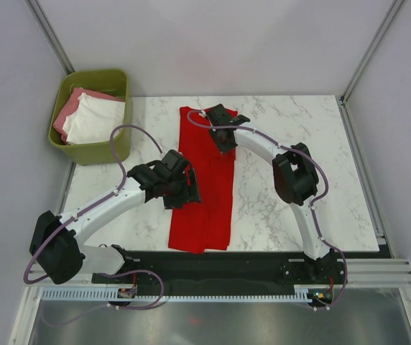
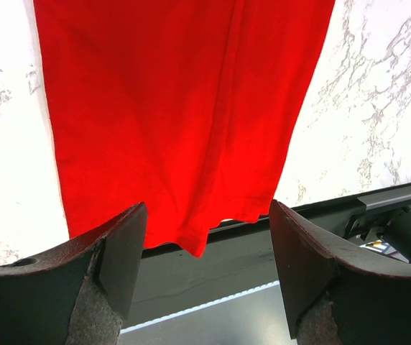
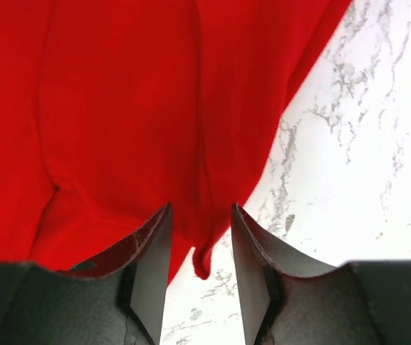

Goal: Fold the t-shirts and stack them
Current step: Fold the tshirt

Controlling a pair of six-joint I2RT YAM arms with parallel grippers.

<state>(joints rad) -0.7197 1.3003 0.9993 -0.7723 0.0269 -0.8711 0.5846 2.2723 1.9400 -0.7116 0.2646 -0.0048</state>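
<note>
The red t-shirt [image 1: 205, 187] lies folded into a long narrow strip on the marble table, from the far middle to the near edge, where its hem hangs over the black rail. My left gripper [image 1: 184, 188] is open above the strip's left side; in the left wrist view the red cloth [image 2: 184, 108] fills the space ahead of the empty fingers. My right gripper [image 1: 220, 122] is closing over the strip's far end, with a small fold of the red shirt [image 3: 119, 122] between the fingers. A white t-shirt [image 1: 94, 121] and a pink t-shirt [image 1: 72, 108] lie in the bin.
The olive-green bin [image 1: 90, 115] stands at the far left, on the table's corner. Bare marble table [image 1: 292, 172] lies to the right of the shirt. A black rail [image 1: 227, 262] runs along the near edge. Grey walls close in the sides.
</note>
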